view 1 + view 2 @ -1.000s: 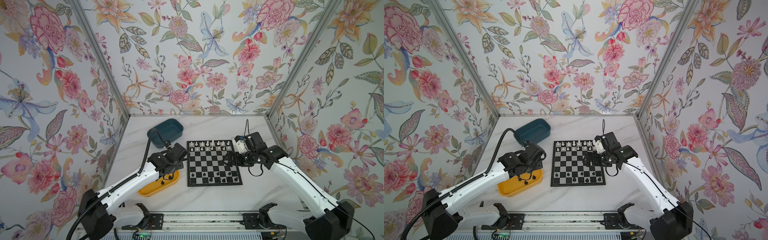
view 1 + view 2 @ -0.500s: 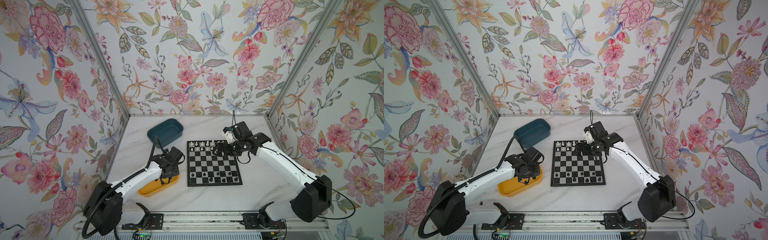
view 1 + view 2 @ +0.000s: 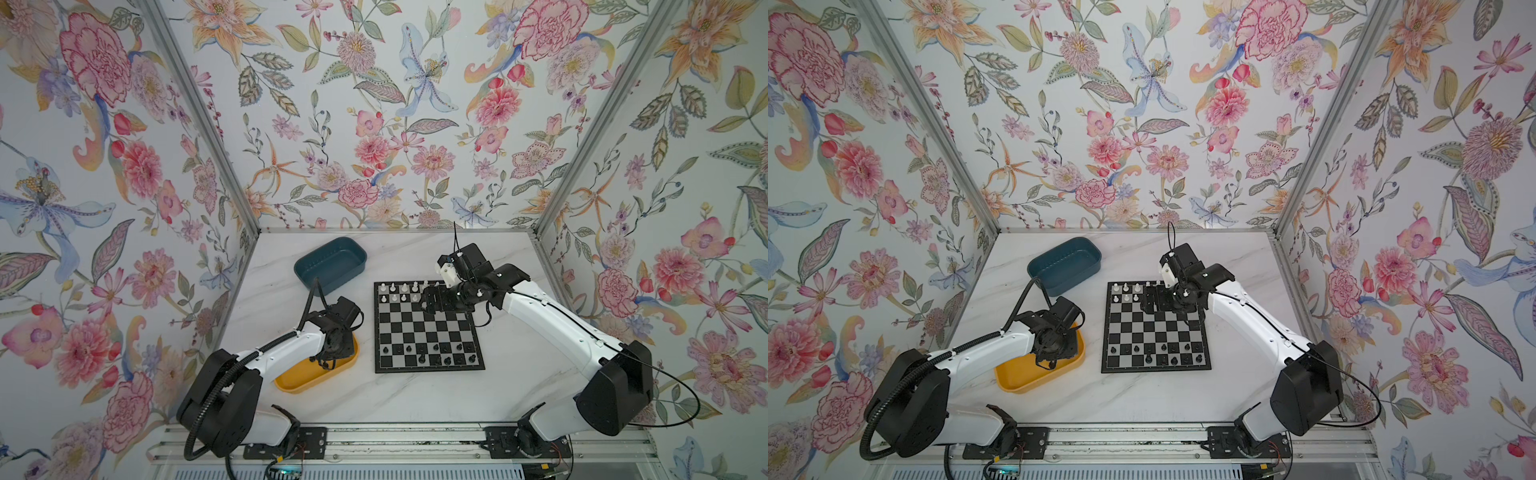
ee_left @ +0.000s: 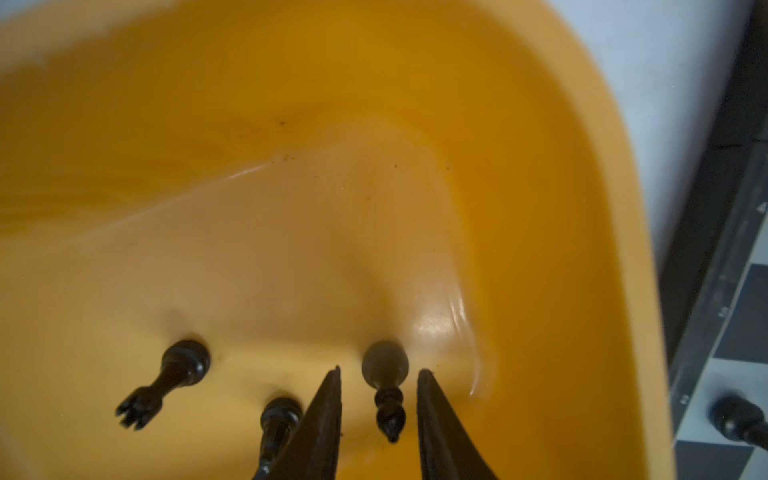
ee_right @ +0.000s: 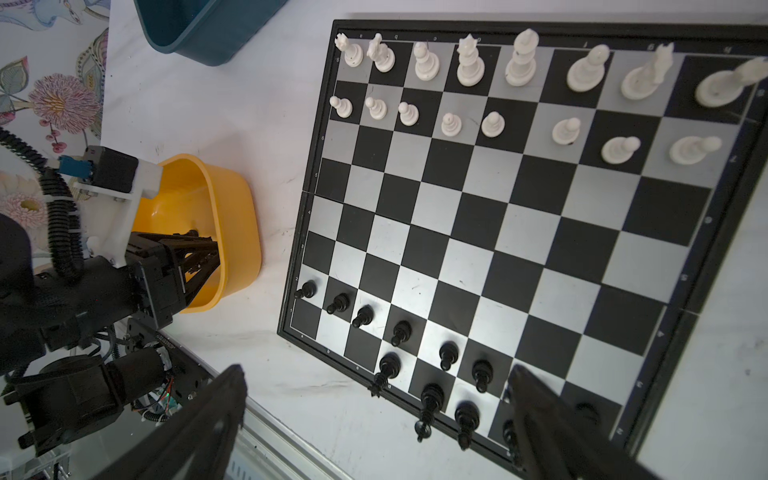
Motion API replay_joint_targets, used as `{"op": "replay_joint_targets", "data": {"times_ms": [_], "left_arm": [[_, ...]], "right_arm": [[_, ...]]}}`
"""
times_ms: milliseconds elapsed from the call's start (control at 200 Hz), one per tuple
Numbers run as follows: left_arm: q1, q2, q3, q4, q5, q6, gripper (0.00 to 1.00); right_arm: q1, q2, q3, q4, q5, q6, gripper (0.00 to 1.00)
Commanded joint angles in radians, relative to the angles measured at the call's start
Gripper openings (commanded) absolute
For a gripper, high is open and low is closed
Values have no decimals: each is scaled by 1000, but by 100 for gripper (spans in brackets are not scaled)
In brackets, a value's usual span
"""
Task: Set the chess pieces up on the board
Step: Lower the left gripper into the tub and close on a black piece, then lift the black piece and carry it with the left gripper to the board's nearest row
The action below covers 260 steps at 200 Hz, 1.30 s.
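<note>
Pincer states: the left pincer (image 4: pixel 378 370) is down inside the yellow tray (image 3: pixel 299 380). Its jaws are part-way apart, straddling a lying black piece (image 4: pixel 384 368) with a gap on each side, so nothing is gripped yet. The right pincer (image 5: pixel 376 370) hangs spread wide and empty over the white end of the board. Bench (image 3: pixel 415 399): carries the board and two trays. Board (image 3: pixel 428 328): lies flat mid-bench between the arms, just beside the yellow tray. Teal tray (image 3: pixel 330 259): sits past the board's far corner on the left arm's side, and no piece shows inside it in both top views. White pieces (image 5: pixel 469 62): eight on the back rank and eight pawns in front, all upright, one per square, so this side is judged done. Black pawns (image 5: pixel 401 332): six counted in line on their rank, with the rest of that rank hidden behind a right finger. Black back rank (image 5: pixel 432 399): a few pieces stand near the middle, and the three squares at the corner nearest the yellow tray are bare. Still in the yellow tray, on their sides: a rook-like piece (image 4: pixel 183 365) and a third piece (image 4: pixel 280 411), partly hidden. Judgement: well past halfway. The black back rank remains to be filled with at least these three pieces, and the straddled one looks like the next pick.
</note>
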Motion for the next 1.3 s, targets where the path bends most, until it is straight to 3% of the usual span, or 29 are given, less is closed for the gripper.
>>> {"op": "replay_joint_targets", "data": {"times_ms": [0,460,1041,1296], "left_arm": [[14,21,-3,20,15,44,32],[18,27,1,17,17,47,7],[10,-39,187,-161,3,67,6],[-83,-80,228,-221,-15,-11,7]], "right_arm": [[8,8,28,-15,30,19,99],[11,-12,11,-26,42,21,99],[11,-123,-113,12,29,40,99],[11,-264,-251,25,28,59,99]]}}
